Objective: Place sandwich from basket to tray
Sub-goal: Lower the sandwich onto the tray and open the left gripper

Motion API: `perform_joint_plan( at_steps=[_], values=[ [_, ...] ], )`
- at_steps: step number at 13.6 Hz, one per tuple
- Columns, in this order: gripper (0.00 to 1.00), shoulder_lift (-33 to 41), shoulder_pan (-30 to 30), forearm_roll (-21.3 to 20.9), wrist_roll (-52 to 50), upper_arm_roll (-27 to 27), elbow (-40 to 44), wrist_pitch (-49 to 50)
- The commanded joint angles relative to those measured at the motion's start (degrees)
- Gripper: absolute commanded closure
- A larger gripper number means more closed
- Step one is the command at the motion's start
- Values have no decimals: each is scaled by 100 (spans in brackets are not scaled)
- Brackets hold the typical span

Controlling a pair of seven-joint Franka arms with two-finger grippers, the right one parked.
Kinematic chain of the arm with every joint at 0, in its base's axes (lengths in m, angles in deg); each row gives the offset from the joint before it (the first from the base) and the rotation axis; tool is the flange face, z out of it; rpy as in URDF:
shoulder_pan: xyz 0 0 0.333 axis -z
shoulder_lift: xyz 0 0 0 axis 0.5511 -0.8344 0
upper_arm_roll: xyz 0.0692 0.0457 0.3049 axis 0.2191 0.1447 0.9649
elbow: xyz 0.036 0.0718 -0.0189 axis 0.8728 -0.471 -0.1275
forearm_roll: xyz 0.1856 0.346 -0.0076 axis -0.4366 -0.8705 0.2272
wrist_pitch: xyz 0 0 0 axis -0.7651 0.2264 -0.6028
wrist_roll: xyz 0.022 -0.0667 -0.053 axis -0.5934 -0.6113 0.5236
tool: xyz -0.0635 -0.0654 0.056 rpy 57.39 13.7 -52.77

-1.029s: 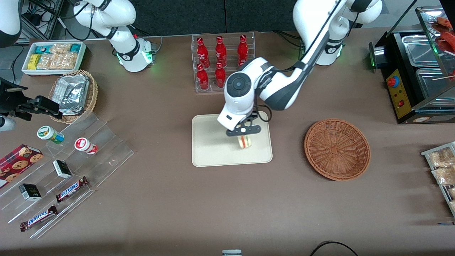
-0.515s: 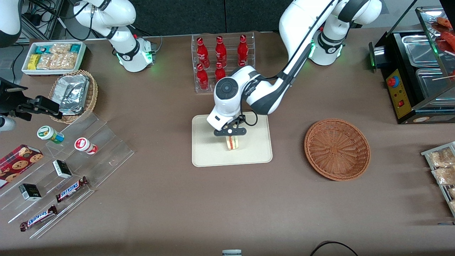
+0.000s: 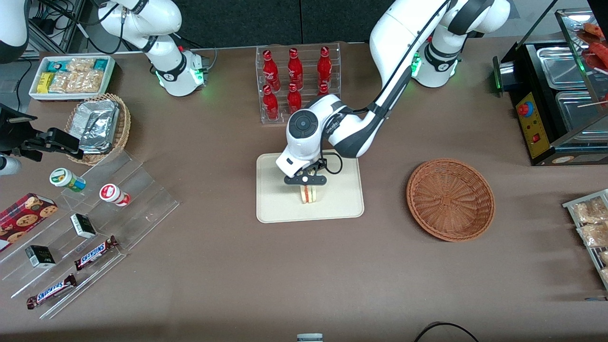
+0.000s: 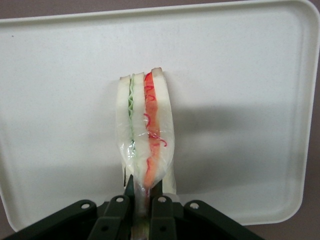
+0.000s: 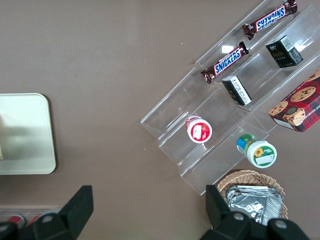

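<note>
My left gripper hangs over the middle of the cream tray, shut on the sandwich. In the left wrist view the sandwich is a plastic-wrapped wedge of white bread with red, orange and green filling, held upright by its wrapper end between the fingers of the gripper. It stands close above the tray; whether it touches the tray surface I cannot tell. The reddish-brown wicker basket sits empty beside the tray, toward the working arm's end of the table.
A clear rack of red soda bottles stands just farther from the front camera than the tray. Toward the parked arm's end lie a tan basket of foil packets, a white bin of snacks and an acrylic stand with candy bars and small boxes.
The gripper carried the sandwich sideways over the tray toward the parked arm's end, then sank lower toward the tray's middle. The sandwich stays held.
</note>
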State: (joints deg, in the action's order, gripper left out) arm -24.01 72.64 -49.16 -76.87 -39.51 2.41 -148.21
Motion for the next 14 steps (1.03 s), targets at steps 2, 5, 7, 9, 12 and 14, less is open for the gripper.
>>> perform_joint_plan(
  at_steps=[2, 5, 7, 9, 12, 14],
  values=[
    [100, -111, 62, -74, 59, 34, 53, -10],
    [39, -120, 62, -74, 50, 34, 53, 25],
    [1, -103, 45, -57, 33, 34, 70, 43],
    [1, -33, 27, -22, -11, 42, 97, 86],
    [1, 318, -26, 48, -11, 51, 246, 928],
    [1, 599, -175, 329, -11, 60, 238, 1053]
  ],
)
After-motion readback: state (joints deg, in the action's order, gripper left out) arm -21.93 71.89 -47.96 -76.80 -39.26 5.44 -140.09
